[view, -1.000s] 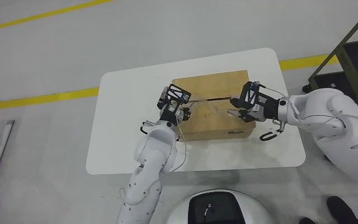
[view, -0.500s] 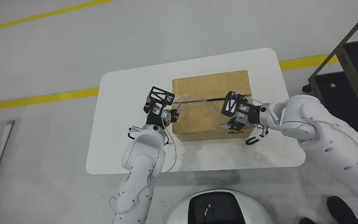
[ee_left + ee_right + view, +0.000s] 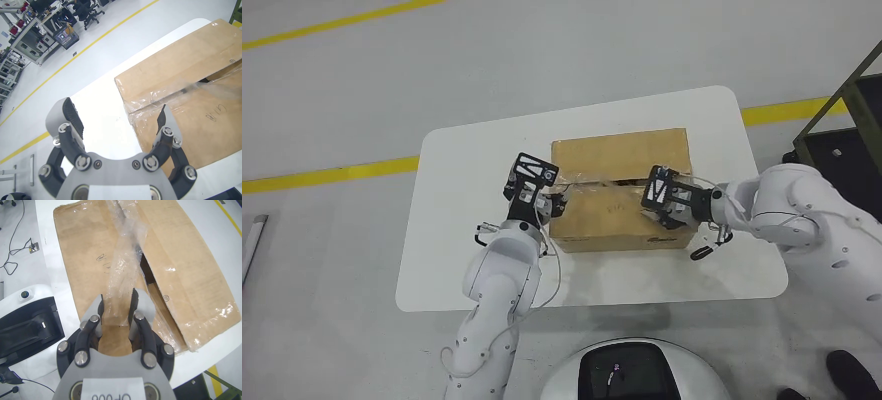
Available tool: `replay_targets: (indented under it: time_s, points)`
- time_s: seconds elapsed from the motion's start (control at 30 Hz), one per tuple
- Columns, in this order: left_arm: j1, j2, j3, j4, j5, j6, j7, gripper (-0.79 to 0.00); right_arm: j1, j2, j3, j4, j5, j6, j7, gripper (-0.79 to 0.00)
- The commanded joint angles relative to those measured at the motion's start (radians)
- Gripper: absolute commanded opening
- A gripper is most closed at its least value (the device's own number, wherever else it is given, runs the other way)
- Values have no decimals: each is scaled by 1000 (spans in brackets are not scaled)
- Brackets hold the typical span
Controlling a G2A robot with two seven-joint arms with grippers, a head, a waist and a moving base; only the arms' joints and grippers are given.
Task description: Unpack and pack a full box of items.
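Note:
A brown cardboard box [image 3: 617, 155] sits in the middle of the white table [image 3: 457, 230]. A clear tape strip [image 3: 124, 264] has peeled up off its top seam, and the flaps gape at one end, showing a dark gap [image 3: 151, 281]. My right gripper [image 3: 117, 303] is over the box top [image 3: 85, 247], closing on the loose end of that tape; in the top view this gripper [image 3: 655, 200] hangs right of the box's middle. My left gripper [image 3: 117, 115] is open at the box's left end [image 3: 170, 79], one finger over the table and one over the taped corner; the top view has it [image 3: 534, 187] there too.
The white table has free surface left of the box and along its front edge. A dark green rack [image 3: 842, 95] stands beyond the table's right end. Yellow lines [image 3: 332, 175] cross the grey floor.
My right gripper has come down closer to the box top. My left gripper has pulled back from over the box top to its left end.

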Motion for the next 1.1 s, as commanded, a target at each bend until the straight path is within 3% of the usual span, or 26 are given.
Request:
replay_targets:
  time_s: [0.0,0.27,0.6,0.63,0.67,0.7,0.77,1.07]
  points:
    - [0,0,0,0,0,4,0,0,5,-1,-3,4,1,-1,1,-785]
    - [0,1,-8,-2,-2,10,-2,0,41,0,8,1,-53,-19,31,-785]
    - [-9,-3,11,-6,-41,3,9,-9,138,4,3,-3,-179,-139,88,-785]
    - [-14,-3,16,-5,-46,0,16,-154,145,3,-3,0,-186,-150,86,-785]
    - [-17,-4,19,0,-59,0,19,-397,151,2,-8,2,-189,-156,83,-785]
    - [-21,-6,22,5,-73,1,20,-456,155,1,-14,5,-191,-160,80,-785]
    - [-32,-7,36,16,-82,-7,27,-773,161,-1,-23,16,-202,-163,76,-785]
    - [-84,-19,97,106,-120,-4,36,-785,167,-2,-26,49,-202,-172,28,-785]
